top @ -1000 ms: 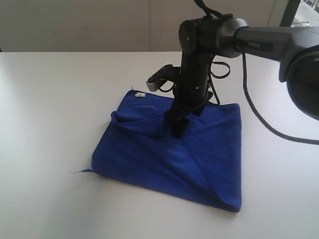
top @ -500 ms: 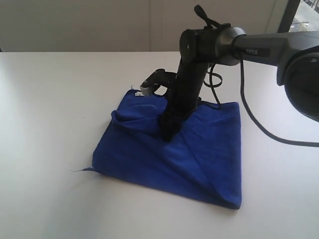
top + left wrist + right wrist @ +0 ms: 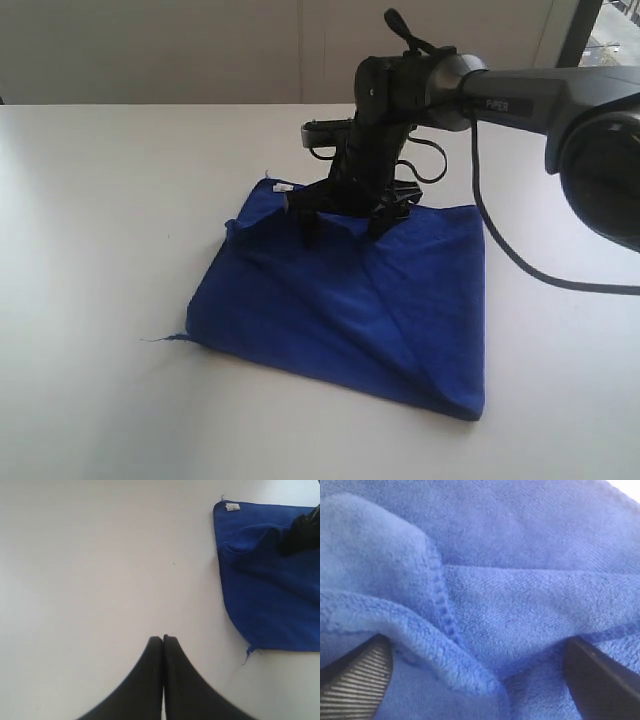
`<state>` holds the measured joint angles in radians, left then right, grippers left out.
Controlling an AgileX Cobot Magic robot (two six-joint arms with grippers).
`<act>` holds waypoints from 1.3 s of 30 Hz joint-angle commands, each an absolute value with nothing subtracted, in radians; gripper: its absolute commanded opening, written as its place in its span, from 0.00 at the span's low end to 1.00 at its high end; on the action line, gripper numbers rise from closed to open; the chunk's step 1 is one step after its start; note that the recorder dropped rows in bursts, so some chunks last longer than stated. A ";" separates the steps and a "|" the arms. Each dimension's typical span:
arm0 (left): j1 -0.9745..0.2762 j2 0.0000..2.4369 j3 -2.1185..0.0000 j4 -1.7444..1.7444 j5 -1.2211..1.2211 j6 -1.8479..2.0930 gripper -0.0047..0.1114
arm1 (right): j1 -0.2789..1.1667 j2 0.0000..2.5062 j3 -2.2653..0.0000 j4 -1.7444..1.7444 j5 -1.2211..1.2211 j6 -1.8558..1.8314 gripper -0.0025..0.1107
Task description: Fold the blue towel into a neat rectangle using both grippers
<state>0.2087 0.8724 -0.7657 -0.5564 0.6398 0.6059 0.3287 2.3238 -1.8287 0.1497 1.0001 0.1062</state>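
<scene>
- The blue towel (image 3: 350,310) lies folded over on the white worktop (image 3: 100,200). Its far side faces the worktop's far edge, and a diagonal fold line runs across its top layer.
- A small white tag (image 3: 283,187) sits at the towel's far left corner, and a loose thread (image 3: 160,342) trails from its near left corner.
- The right gripper (image 3: 345,230) points down onto the far part of the towel. Its jaws are spread wide and released, one tip on each side of a raised ridge of cloth.
- In the right wrist view the hemmed ridge fills the gap between the two fingertips (image 3: 355,680). Whether the tips press into the cloth or only rest on it cannot be told.
- The left gripper (image 3: 163,639) is clenched on nothing over bare worktop, well apart from the towel's thread corner. It does not appear in the exterior view.
- The right arm (image 3: 540,95) is cut off at the picture's right side, and the worktop's near edge is out of frame.
</scene>
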 commanded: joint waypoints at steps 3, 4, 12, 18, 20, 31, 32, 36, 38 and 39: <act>0.204 0.866 -0.761 -0.567 0.645 0.606 0.04 | 0.319 2.317 -1.850 0.130 1.221 -0.009 0.79; 0.204 0.866 -0.761 -0.567 0.645 0.606 0.04 | 0.319 2.300 -1.855 0.130 1.221 -0.040 0.79; 0.204 0.866 -0.761 -0.567 0.645 0.606 0.04 | 0.319 2.184 -1.862 0.134 1.123 -0.183 0.79; 0.204 0.866 -0.761 -0.567 0.645 0.606 0.04 | 0.319 2.163 -1.862 0.169 1.059 -0.747 0.79; 0.204 0.866 -0.761 -0.567 0.645 0.606 0.04 | 0.319 2.168 -1.862 0.214 1.067 -0.834 0.79; 0.204 0.866 -0.761 -0.567 0.645 0.606 0.04 | 0.319 2.281 -1.861 0.282 1.086 -0.875 0.79; 0.204 0.866 -0.761 -0.567 0.645 0.606 0.04 | 0.319 2.289 -1.861 0.282 1.086 -0.875 0.79; 0.204 0.866 -0.761 -0.567 0.645 0.606 0.04 | 0.319 2.316 -1.861 0.289 1.076 -0.875 0.79; 0.204 0.866 -0.761 -0.567 0.645 0.606 0.04 | 0.319 2.327 -1.861 0.289 1.068 -0.875 0.79; 0.204 0.866 -0.761 -0.567 0.645 0.606 0.04 | 0.319 2.332 -1.861 0.287 1.067 -0.875 0.79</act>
<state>0.2087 0.8724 -0.7657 -0.5564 0.6398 0.6059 0.3250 2.3226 -1.8616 0.2812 1.0767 -0.8626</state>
